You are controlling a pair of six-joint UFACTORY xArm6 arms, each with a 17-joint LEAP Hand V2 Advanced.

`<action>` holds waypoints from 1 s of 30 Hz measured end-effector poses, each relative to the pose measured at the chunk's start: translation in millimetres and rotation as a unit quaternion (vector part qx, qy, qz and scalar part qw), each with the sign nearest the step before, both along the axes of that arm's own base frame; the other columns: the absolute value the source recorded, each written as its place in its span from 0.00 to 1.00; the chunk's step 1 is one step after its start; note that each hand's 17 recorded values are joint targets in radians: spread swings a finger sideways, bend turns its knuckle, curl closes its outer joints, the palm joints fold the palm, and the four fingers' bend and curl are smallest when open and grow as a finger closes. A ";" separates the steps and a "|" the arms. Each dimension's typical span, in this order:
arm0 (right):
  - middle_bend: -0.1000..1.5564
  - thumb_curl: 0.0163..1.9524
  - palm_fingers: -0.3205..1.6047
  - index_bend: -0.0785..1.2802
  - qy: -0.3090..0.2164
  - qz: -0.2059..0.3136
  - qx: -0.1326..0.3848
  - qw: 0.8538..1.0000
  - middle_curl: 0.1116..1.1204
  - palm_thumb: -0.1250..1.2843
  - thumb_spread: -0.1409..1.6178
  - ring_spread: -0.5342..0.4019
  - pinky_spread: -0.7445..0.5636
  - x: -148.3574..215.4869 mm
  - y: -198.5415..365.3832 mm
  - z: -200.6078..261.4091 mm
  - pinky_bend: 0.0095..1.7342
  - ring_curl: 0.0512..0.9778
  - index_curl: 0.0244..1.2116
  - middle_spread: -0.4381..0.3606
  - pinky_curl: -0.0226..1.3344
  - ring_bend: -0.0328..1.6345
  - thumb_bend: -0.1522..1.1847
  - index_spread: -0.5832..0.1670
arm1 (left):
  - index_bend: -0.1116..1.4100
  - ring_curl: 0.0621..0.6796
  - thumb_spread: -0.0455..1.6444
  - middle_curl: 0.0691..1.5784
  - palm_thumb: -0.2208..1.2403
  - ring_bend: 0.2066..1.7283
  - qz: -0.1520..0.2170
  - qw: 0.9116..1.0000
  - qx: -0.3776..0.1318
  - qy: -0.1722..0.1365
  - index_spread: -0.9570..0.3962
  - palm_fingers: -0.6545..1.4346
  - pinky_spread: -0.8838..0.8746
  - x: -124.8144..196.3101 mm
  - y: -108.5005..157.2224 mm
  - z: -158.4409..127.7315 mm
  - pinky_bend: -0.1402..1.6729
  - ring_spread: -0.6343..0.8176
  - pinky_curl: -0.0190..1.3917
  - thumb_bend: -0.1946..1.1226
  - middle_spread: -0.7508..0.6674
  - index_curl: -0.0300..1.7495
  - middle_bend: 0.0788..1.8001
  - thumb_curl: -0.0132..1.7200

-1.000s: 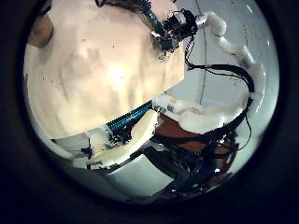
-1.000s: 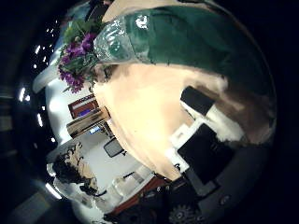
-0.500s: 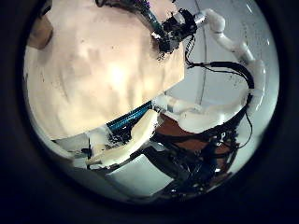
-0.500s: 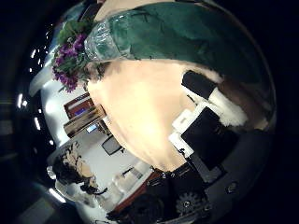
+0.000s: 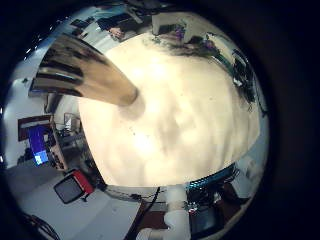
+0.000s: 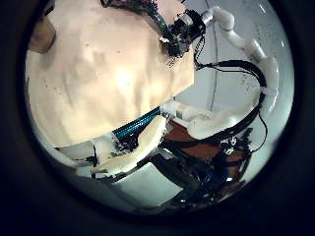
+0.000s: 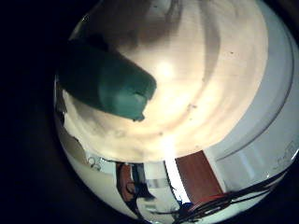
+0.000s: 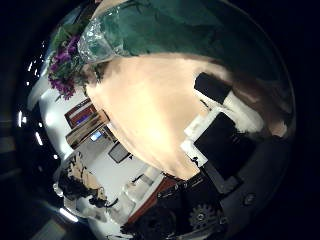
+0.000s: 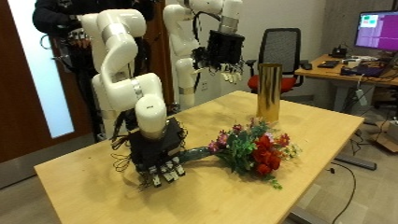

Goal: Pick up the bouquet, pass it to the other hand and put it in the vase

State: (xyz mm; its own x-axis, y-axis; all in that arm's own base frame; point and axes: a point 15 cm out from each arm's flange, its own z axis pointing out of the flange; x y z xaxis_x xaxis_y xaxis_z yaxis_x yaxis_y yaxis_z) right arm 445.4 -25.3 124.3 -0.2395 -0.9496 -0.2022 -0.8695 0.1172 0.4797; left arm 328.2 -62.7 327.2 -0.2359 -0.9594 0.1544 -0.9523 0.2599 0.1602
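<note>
The bouquet (image 9: 252, 149), red and pink flowers with a green wrapped stem (image 9: 199, 151), lies on the wooden table (image 9: 87, 182). My right hand (image 9: 162, 157) sits low over the stem's end with straight fingers resting on the table, open, not curled round the stem. In the right palm views the green wrapper (image 8: 170, 30) (image 7: 103, 79) fills much of the picture, with the flowers (image 8: 65, 60) beyond it. The tall gold vase (image 9: 269, 93) stands upright behind the bouquet. My left hand (image 9: 226, 51) hangs high above the table's far side, fingers relaxed and empty. The vase (image 5: 85, 72) also shows below that palm.
An office chair (image 9: 284, 51) and a desk with a monitor (image 9: 377, 28) stand behind the table. The table's edge (image 9: 361, 126) runs close to the vase's right. Bare tabletop lies between the right hand and the near edge.
The right palm's camera has moved closer to the green wrapper, which now fills more of its view. The left palm's view is almost unchanged.
</note>
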 end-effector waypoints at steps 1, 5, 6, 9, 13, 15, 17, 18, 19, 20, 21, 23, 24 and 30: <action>0.38 0.23 0.52 0.20 0.000 0.003 -0.003 1.000 0.30 0.67 0.64 0.45 0.61 0.0 -0.3 0.0 0.16 0.18 0.30 0.58 0.15 0.48 0.10 0.53 | 0.19 0.21 0.59 0.19 0.37 0.15 0.000 1.000 0.000 0.001 0.87 0.41 0.77 0.4 0.0 -0.7 0.17 0.76 0.18 0.13 0.67 0.23 0.13 0.18; 0.41 0.23 0.66 0.21 0.005 0.012 -0.019 1.000 0.34 0.68 0.63 0.34 0.46 -1.6 -1.2 -1.1 0.24 0.22 0.32 0.44 0.15 0.54 0.10 0.44 | 0.20 0.21 0.59 0.19 0.37 0.15 0.000 1.000 0.001 0.003 0.87 0.41 0.77 1.6 0.2 -2.1 0.18 0.77 0.18 0.13 0.68 0.23 0.12 0.18; 0.43 0.23 0.71 0.21 0.006 0.014 -0.026 1.000 0.35 0.68 0.63 0.32 0.41 -1.8 -3.5 -1.3 0.27 0.24 0.33 0.42 0.16 0.55 0.10 0.41 | 0.19 0.21 0.59 0.19 0.37 0.15 0.000 1.000 0.001 0.002 0.87 0.41 0.77 2.0 0.3 -1.4 0.17 0.77 0.18 0.13 0.68 0.23 0.12 0.18; 0.52 0.24 0.87 0.30 0.007 0.019 -0.039 0.999 0.43 0.69 0.60 0.26 0.22 -2.0 -5.9 -1.2 0.45 0.32 0.40 0.32 0.24 0.60 0.09 0.32 | 0.19 0.21 0.59 0.19 0.37 0.15 0.000 1.000 0.001 -0.001 0.87 0.41 0.77 3.9 0.0 0.9 0.17 0.77 0.18 0.13 0.68 0.23 0.13 0.18; 0.65 0.24 0.86 0.56 0.005 0.019 -0.039 0.999 0.53 0.71 0.59 0.27 0.19 -0.5 -5.5 -1.8 0.59 0.42 0.55 0.28 0.32 0.70 0.10 0.27 | 0.19 0.21 0.59 0.19 0.37 0.15 0.001 1.000 -0.001 -0.004 0.87 0.41 0.77 6.0 -1.0 4.5 0.17 0.77 0.18 0.13 0.69 0.23 0.13 0.18; 0.69 0.24 0.84 0.63 -0.008 0.019 -0.039 0.999 0.56 0.72 0.59 0.28 0.22 3.3 -6.6 5.9 0.63 0.46 0.61 0.28 0.35 0.73 0.10 0.28 | 0.19 0.21 0.59 0.19 0.37 0.15 0.001 1.000 -0.001 -0.003 0.87 0.41 0.77 6.4 -1.0 4.0 0.18 0.77 0.18 0.13 0.68 0.23 0.13 0.18; 0.72 0.25 0.82 0.67 -0.021 0.014 -0.035 0.999 0.59 0.73 0.59 0.29 0.24 6.7 -9.0 16.8 0.68 0.49 0.64 0.28 0.38 0.76 0.10 0.28 | 0.19 0.22 0.59 0.19 0.37 0.15 0.001 1.000 -0.001 -0.003 0.87 0.41 0.77 6.7 -1.1 3.7 0.18 0.77 0.18 0.13 0.68 0.23 0.13 0.18; 0.73 0.25 0.81 0.68 -0.029 0.008 -0.037 0.999 0.60 0.74 0.59 0.29 0.25 8.4 -14.2 24.0 0.69 0.50 0.66 0.28 0.39 0.77 0.10 0.28 | 0.19 0.22 0.59 0.19 0.37 0.16 0.002 1.000 -0.001 -0.002 0.87 0.42 0.77 7.5 -1.4 3.1 0.17 0.77 0.18 0.13 0.68 0.23 0.13 0.18; 0.74 0.25 0.81 0.70 -0.036 0.003 -0.037 0.999 0.61 0.74 0.59 0.29 0.26 9.5 -18.7 30.3 0.71 0.52 0.67 0.28 0.40 0.79 0.10 0.29 | 0.19 0.22 0.59 0.19 0.37 0.16 0.001 1.000 -0.001 -0.001 0.87 0.41 0.77 8.1 -1.8 2.8 0.17 0.77 0.18 0.13 0.68 0.23 0.13 0.18; 0.75 0.25 0.80 0.71 -0.043 0.001 -0.038 0.998 0.62 0.75 0.59 0.30 0.28 10.8 -20.2 36.5 0.72 0.53 0.68 0.28 0.41 0.79 0.10 0.29 | 0.19 0.22 0.59 0.19 0.37 0.16 0.001 1.000 -0.001 0.000 0.87 0.41 0.77 8.4 -2.2 2.4 0.18 0.77 0.18 0.13 0.69 0.23 0.13 0.18; 0.76 0.25 0.79 0.73 -0.053 -0.003 -0.038 0.998 0.63 0.76 0.59 0.30 0.29 12.6 -22.2 46.1 0.74 0.54 0.70 0.28 0.42 0.81 0.10 0.30 | 0.19 0.22 0.59 0.19 0.37 0.16 0.000 1.000 -0.001 0.000 0.87 0.41 0.77 8.8 -2.7 1.8 0.18 0.77 0.18 0.13 0.69 0.22 0.13 0.18; 0.80 0.26 0.77 0.76 -0.072 -0.016 -0.031 0.997 0.66 0.80 0.58 0.31 0.33 16.3 -24.0 63.2 0.78 0.58 0.73 0.30 0.46 0.83 0.11 0.32 | 0.19 0.22 0.59 0.19 0.37 0.16 0.000 1.000 -0.002 -0.002 0.87 0.41 0.77 10.5 -3.1 3.6 0.18 0.77 0.18 0.13 0.68 0.22 0.13 0.18; 0.81 0.27 0.76 0.78 -0.082 -0.024 -0.021 0.996 0.67 0.83 0.58 0.32 0.35 18.8 -21.5 71.5 0.80 0.60 0.75 0.31 0.47 0.84 0.11 0.34 | 0.20 0.21 0.59 0.19 0.37 0.15 0.000 1.000 -0.002 -0.001 0.87 0.41 0.77 10.8 -3.2 3.2 0.17 0.77 0.18 0.13 0.68 0.23 0.13 0.18; 0.83 0.29 0.74 0.80 -0.163 -0.032 0.042 0.985 0.68 0.90 0.60 0.34 0.39 29.0 -6.7 137.8 0.81 0.63 0.78 0.34 0.51 0.85 0.12 0.36 | 0.19 0.21 0.59 0.19 0.37 0.15 0.001 1.000 -0.001 -0.005 0.87 0.42 0.77 17.1 -1.5 7.2 0.17 0.78 0.17 0.13 0.69 0.23 0.13 0.18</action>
State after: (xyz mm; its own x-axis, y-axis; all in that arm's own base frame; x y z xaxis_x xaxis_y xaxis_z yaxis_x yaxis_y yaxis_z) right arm 474.4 -32.0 262.2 -0.2085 -0.9111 -0.3556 -0.9709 0.1490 0.1875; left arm 345.3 -64.2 334.4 -0.2358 -0.9597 0.1532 -0.9543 0.2584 0.1500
